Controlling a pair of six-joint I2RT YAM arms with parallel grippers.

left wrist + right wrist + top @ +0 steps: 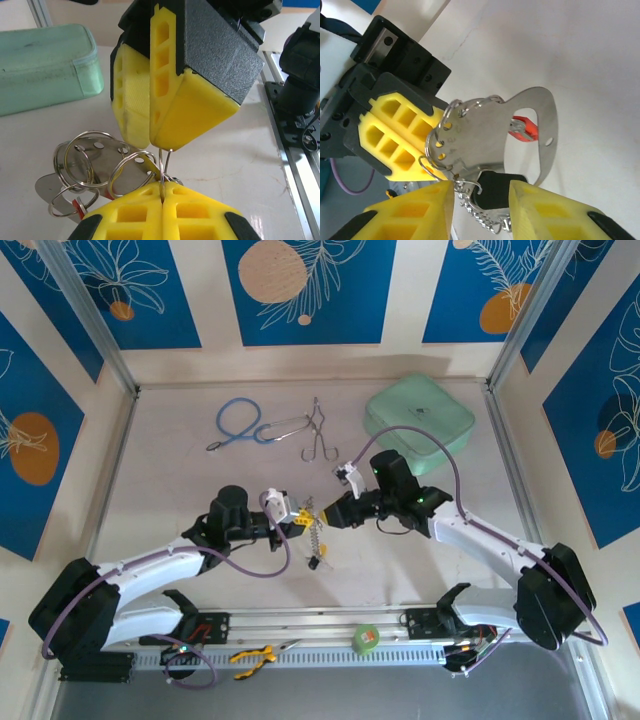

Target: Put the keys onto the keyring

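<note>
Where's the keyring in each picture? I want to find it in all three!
Top view: the keyring is in the middle of the table area, between the two arms' tips.
Left wrist view: lower left, a shiny plate with wire rings.
Right wrist view: centre, with the plate facing the camera.
Shared landmark: the left gripper, its yellow fingers pinching one of the rings.

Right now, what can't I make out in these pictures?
Top external: keyring, too small to count its rings.
Left wrist: the keyring's pinched part, hidden inside the left gripper.
Right wrist: black key blade, hidden past the right gripper and bottom edge.
</note>
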